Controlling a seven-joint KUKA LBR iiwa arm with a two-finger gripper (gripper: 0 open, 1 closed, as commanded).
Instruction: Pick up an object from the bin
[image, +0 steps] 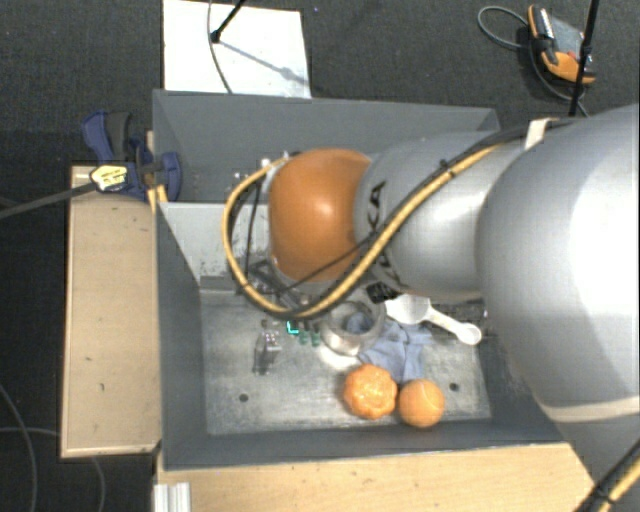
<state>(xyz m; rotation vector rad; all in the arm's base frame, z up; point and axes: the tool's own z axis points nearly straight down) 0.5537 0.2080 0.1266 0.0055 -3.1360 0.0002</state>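
Reaches into the grey metal bin (185, 330) from the right, orange wrist cover (315, 215) above the rear part. Holds the gripper (266, 353) over bare floor at left-centre, apart from all items. To its right: metallic ring (345, 338), blue cloth (402, 350), white spoon-like piece (447, 323). At front: wrinkled orange ball (371, 391) touching smooth orange ball (421, 403).

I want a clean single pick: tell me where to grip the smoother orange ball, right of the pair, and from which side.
Come straight down from above and grip the smoother orange ball across its widest middle. It is round, so no side is better by shape, but the rougher orange ball seems to touch it on the view's left, so probably close front to back.
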